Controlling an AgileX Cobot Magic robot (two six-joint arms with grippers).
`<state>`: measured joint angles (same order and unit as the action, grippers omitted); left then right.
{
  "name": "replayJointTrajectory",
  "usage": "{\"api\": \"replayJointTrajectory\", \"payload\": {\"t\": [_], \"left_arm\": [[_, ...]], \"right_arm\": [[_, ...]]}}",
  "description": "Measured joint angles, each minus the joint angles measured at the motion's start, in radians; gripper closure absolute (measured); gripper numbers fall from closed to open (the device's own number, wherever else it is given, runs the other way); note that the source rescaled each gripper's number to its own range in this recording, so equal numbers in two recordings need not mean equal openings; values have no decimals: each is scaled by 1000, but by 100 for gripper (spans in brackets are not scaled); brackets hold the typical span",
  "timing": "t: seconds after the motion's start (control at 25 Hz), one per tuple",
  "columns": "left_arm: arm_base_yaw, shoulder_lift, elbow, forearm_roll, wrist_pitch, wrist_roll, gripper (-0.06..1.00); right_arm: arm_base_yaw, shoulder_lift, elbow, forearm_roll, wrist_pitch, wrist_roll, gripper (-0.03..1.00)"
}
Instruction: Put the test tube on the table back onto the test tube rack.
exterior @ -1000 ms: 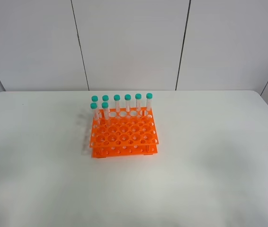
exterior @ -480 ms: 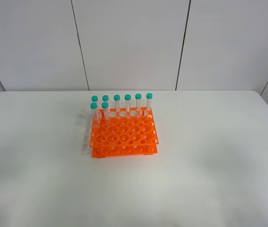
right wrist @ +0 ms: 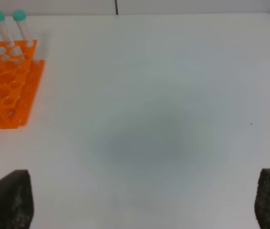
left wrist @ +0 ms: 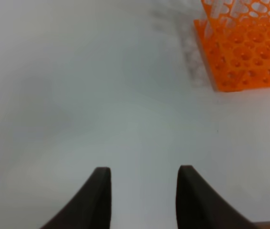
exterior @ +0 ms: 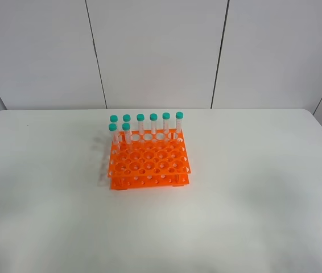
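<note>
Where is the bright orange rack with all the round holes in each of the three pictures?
Exterior high: the bright orange plastic rack with round holes sits on the white table, a bit left of the picture's middle.
Left wrist: it shows at the picture's upper right corner, cut off.
Right wrist: it shows at the picture's left edge, cut off.
Shared landmark: the rack's orange corner on the white tabletop.

A lab bench setup.
An orange test tube rack (exterior: 148,161) holding teal-capped tubes (exterior: 140,124) stands on a plain white table (exterior: 252,193) before bare white wall panels (exterior: 155,51).
</note>
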<state>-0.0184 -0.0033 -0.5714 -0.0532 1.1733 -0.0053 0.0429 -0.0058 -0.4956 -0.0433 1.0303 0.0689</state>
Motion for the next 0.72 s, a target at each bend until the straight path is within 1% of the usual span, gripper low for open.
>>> {"api": "replayJointTrajectory", "payload": {"t": [0.72], "left_arm": [[0,0,0,0,0,-1,80]], "right_arm": [[0,0,0,0,0,0,-3]]}}
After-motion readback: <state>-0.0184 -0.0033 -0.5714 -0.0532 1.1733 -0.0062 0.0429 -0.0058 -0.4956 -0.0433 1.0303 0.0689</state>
